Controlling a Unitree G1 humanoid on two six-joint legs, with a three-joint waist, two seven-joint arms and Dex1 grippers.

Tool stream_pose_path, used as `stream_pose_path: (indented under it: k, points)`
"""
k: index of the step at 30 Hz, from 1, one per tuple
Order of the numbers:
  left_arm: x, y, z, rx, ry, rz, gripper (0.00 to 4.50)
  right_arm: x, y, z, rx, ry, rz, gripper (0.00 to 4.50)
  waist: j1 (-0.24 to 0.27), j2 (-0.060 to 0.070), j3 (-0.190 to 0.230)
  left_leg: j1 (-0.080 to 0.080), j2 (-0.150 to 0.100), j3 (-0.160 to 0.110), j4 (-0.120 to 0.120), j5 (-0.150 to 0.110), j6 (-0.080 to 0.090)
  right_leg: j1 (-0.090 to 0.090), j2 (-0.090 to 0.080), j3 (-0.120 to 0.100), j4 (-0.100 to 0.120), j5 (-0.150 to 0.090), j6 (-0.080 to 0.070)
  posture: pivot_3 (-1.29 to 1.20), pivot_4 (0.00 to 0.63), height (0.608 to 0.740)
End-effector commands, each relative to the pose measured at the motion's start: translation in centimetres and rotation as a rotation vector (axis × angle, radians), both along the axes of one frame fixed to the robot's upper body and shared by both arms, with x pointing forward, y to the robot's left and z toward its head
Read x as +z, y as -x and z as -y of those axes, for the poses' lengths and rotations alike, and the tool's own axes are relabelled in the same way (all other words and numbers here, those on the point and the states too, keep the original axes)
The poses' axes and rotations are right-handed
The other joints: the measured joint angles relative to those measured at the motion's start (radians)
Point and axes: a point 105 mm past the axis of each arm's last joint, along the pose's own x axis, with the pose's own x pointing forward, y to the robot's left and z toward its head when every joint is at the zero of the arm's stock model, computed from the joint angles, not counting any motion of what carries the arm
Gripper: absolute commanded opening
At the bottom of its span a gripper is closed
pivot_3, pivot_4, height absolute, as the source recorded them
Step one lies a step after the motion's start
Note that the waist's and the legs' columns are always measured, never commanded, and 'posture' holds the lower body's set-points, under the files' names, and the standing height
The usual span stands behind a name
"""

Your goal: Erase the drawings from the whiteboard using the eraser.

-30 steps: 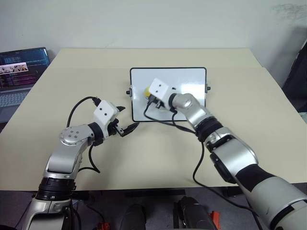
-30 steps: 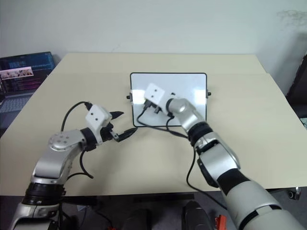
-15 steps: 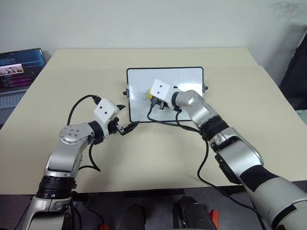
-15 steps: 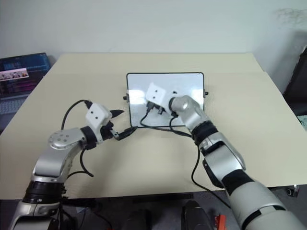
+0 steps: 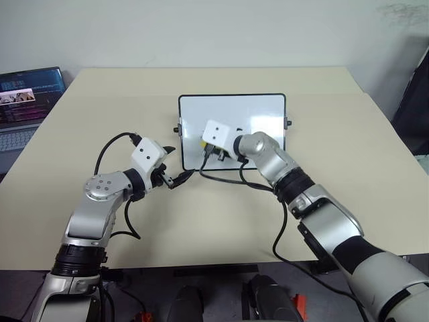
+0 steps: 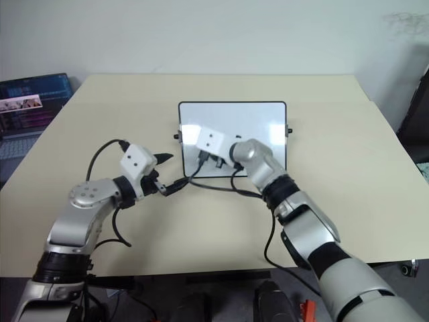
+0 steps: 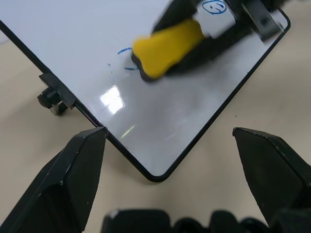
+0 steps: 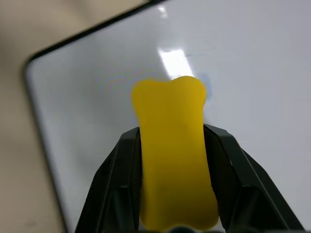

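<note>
Starting at the far left, a laptop [image 5: 27,94] is seen past the edge of the beige table [image 5: 348,154], screen lit. Plenty of bare tabletop is left all around the whiteboard [image 5: 261,111], especially toward the right edge and the near edge.

Next, the left end effector [image 5: 175,166] is held just off the whiteboard's near left corner, its two black fingers [image 7: 73,179] spread wide apart with nothing between them. In the left wrist view that rounded corner is framed right between the fingers, and a small black side knob [image 7: 48,99] is seen on the thin black frame.

The whiteboard is propped at a tilt mid-table, smooth and glossy with glare patches. Toward its left side, the right end effector [image 5: 204,146] is clamped on the eraser [image 8: 175,155], a bright yellow, softly waisted block, pressed to the board surface as far as can be told. Blue drawings [image 7: 127,58] are visible right beside the eraser as faint curved strokes, partly rubbed, and a small round blue doodle [image 7: 214,6] is seen behind the end effector's fingers. Black cables are trailing across the board's near edge.
</note>
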Motion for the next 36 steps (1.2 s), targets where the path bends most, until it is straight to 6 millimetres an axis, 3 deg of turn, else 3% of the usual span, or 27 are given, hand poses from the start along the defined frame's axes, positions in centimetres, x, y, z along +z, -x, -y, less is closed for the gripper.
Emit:
stream_pose_path:
  k: [1,8,12,23,32,36]
  points:
    - [1.1,-0.1,0.2,-0.018,-0.007,0.046,4.5,1.2,-1.6,2.3,-0.127,-0.015,0.043,1.92,0.0,0.0,0.0,0.0,0.0,0.0,0.0,0.0,0.0,0.0,0.0,0.0,0.0,0.0,0.0,0.0,0.15,0.74]
    - [1.2,-0.2,0.2,-0.019,-0.009,0.047,4.5,1.4,-1.4,1.7,-0.097,-0.015,0.042,1.92,-0.001,0.0,0.0,0.0,0.0,0.0,0.0,0.0,0.0,0.0,0.0,0.0,0.0,0.0,0.0,0.0,0.15,0.74]
    - [1.1,-0.3,0.1,-0.017,-0.011,0.047,4.5,0.7,-0.6,0.4,-0.04,-0.008,0.022,1.26,-0.002,0.0,0.0,0.0,0.0,0.0,0.0,0.0,0.0,0.0,0.0,0.0,0.0,0.0,0.0,0.0,0.15,0.74]
    - [1.2,-0.3,0.2,-0.017,-0.008,0.048,4.5,-0.8,2.6,-3.5,0.121,0.043,-0.024,1.25,-0.003,0.0,0.0,-0.002,0.0,0.0,-0.002,0.0,0.0,-0.002,0.0,0.0,-0.001,0.0,0.0,0.0,0.15,0.74]
    - [1.2,-0.3,0.1,-0.013,-0.009,0.05,4.5,1.6,0.1,-1.7,-0.022,0.023,0.066,1.25,-0.002,0.0,0.0,-0.002,0.0,-0.001,-0.002,0.0,0.0,-0.002,0.0,-0.001,-0.001,0.0,0.0,0.0,0.15,0.74]
    - [1.3,-0.2,0.2,-0.016,-0.01,0.052,4.5,3.0,-1.4,0.2,-0.113,0.032,0.126,1.25,-0.002,0.0,0.0,-0.002,0.0,-0.001,-0.002,0.0,0.0,-0.002,0.0,-0.001,-0.001,0.0,0.0,0.0,0.15,0.74]
